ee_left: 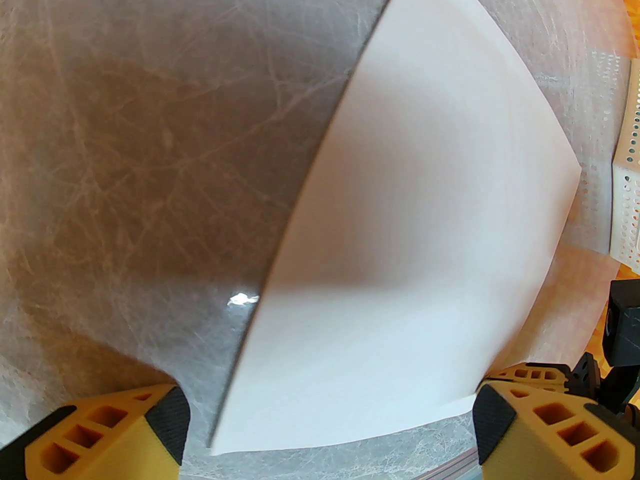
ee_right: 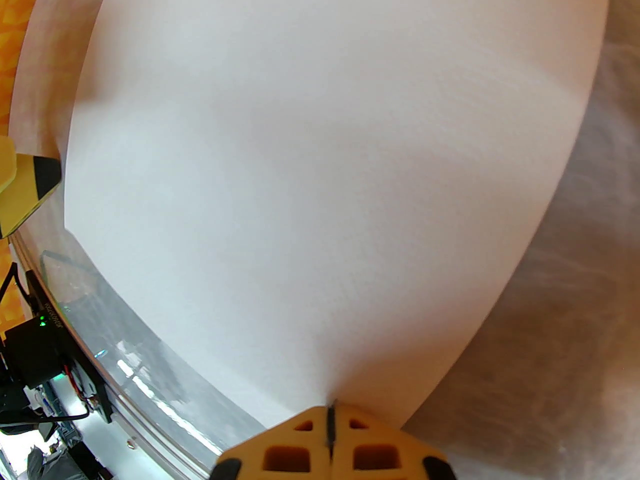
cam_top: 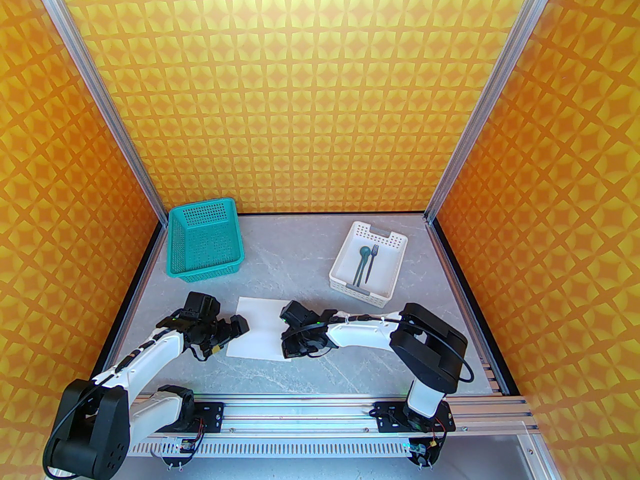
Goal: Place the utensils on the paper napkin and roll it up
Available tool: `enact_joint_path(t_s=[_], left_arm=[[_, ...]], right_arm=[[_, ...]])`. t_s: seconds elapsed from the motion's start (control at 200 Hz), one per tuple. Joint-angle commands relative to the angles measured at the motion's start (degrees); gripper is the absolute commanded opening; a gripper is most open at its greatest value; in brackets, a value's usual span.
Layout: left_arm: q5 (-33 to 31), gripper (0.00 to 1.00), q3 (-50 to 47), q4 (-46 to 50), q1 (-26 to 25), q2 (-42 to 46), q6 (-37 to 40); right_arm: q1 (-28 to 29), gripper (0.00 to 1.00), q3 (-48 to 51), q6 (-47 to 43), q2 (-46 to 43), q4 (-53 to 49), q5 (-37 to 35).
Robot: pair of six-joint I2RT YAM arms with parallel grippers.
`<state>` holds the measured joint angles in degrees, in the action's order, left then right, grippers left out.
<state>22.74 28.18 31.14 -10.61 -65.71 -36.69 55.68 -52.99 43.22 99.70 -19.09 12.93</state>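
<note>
The paper napkin [cam_top: 260, 325] lies flat and white on the grey table between my two grippers, and it spreads wide in the wrist views [ee_left: 400, 248] [ee_right: 325, 178]. My right gripper [cam_top: 290, 352] [ee_right: 330, 420] is shut, pinching the napkin's near right edge. At the sheet's left edge my left gripper [cam_top: 241, 326] [ee_left: 330, 433] is open, its fingers [ee_left: 165, 418] wide apart just above the table. The dark teal utensils [cam_top: 365, 263] lie together inside the white perforated tray [cam_top: 387, 288] at the back right.
A teal perforated basket [cam_top: 205, 240] stands at the back left. The white tray's wall [ee_left: 627, 168] is to the right of the napkin in the left wrist view. Orange patterned walls enclose the table on three sides.
</note>
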Motion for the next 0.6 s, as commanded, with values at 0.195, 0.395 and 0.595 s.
enact_joint_path(t_s=[0.195,0.395,0.595], left_arm=[[2.0,0.99,2.3,-4.0,-3.7,-2.1,0.5],[2.0,0.99,3.4,-5.7,-5.3,-4.3,-0.4],[2.0,0.99,4.8,-7.6,-7.0,-5.7,-1.7]], right_arm=[[-3.9,0.0,5.9,-4.0,-3.4,-9.3,-5.8],[-6.3,0.0,6.6,-9.1,-5.4,-13.5,-6.7],[-7.6,0.0,9.2,-7.8,-7.5,-12.9,-6.2]])
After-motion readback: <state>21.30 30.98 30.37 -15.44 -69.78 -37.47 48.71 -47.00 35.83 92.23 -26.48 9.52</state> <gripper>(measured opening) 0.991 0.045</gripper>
